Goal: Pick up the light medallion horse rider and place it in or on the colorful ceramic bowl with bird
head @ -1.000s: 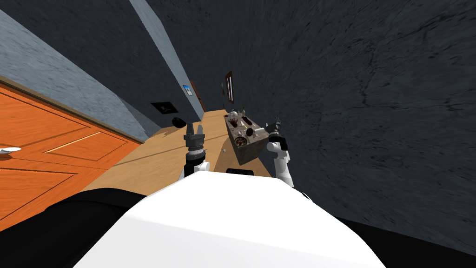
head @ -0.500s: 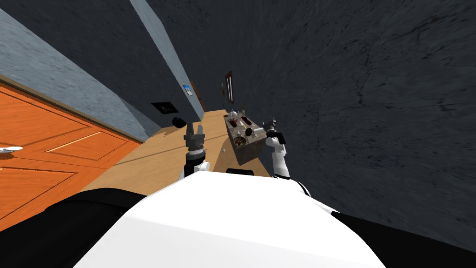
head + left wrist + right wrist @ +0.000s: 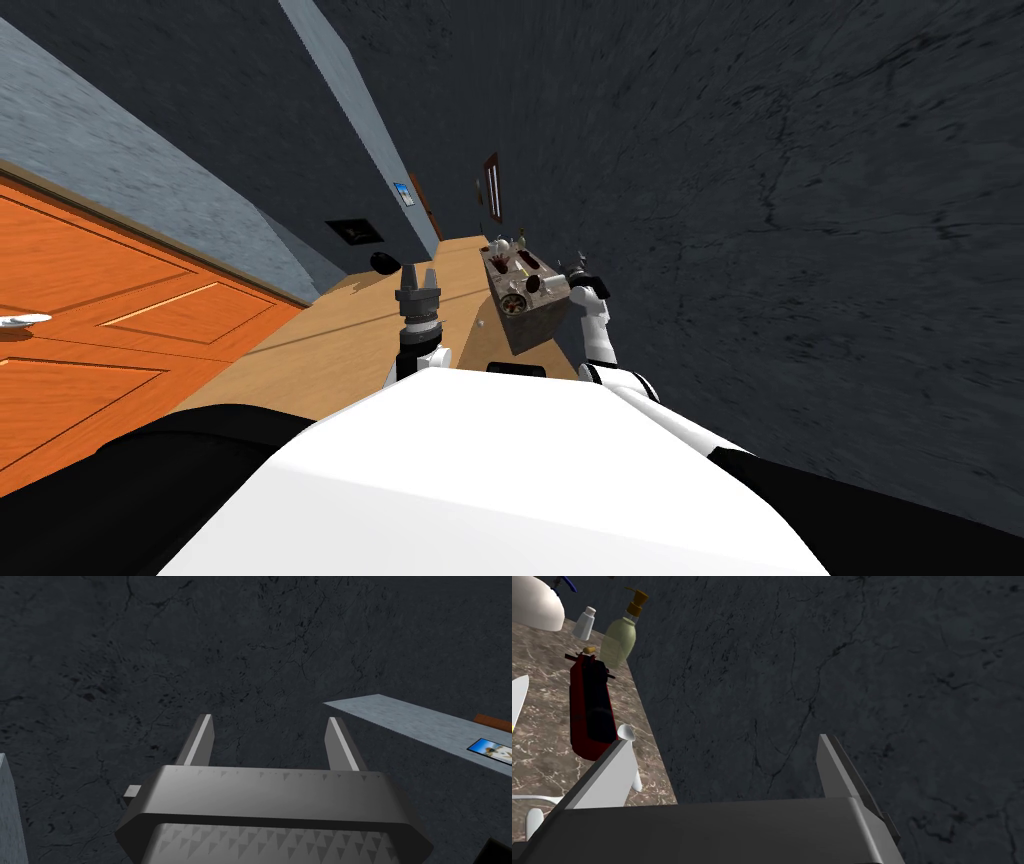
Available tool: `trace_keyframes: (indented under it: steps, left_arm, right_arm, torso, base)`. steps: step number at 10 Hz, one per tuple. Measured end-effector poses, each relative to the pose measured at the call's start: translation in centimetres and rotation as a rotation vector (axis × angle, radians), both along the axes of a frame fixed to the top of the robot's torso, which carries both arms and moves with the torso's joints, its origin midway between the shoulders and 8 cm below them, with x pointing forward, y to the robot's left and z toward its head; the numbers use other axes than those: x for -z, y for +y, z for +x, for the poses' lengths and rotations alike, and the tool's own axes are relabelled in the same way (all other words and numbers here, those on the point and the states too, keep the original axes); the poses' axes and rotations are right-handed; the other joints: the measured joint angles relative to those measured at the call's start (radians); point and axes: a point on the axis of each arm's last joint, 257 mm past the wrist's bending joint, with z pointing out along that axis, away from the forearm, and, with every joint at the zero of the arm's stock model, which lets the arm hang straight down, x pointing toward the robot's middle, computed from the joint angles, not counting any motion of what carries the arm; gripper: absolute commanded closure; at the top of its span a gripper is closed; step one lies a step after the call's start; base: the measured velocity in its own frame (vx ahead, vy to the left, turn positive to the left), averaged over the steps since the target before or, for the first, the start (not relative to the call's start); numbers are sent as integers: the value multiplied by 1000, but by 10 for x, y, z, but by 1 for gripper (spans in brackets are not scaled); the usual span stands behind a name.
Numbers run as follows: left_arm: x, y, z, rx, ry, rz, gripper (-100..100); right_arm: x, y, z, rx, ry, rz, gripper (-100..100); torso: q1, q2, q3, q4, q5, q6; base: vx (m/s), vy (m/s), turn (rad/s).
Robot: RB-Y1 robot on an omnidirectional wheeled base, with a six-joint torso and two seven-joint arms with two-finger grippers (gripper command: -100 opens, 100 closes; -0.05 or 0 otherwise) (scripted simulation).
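Reach of the right arm is what has changed. In the head view the right claw (image 3: 576, 271) has crept farther along the right edge of the brown marble-topped table (image 3: 530, 318), with its forearm stretched out more. The left claw (image 3: 419, 272) has not moved and hangs over the wooden floor (image 3: 330, 340). The light medallion horse rider and the colourful bowl are presumably among the small things crowding the table top, but these are too small to tell apart.

In the left wrist view the blades stand spread and empty.

In the right wrist view the blades are spread and empty, one over the table's edge and the other off it. Beyond them lie a long dark red object (image 3: 589, 706), a pale green pump bottle (image 3: 618, 638) and a small white bottle (image 3: 585, 623). The approach looks under way, but no grasp has begun.
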Motion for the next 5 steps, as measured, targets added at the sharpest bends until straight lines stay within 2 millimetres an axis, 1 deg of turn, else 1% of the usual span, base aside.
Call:
trace_keyframes:
  steps: [5]
  left_arm:
    - [0, 0, 0, 0, 0, 0, 0]
  right_arm:
    - [18, 32, 35, -109, 123, 198, -100]
  torso:
    - [0, 0, 0, 0, 0, 0]
  base:
    - [12, -34, 0]
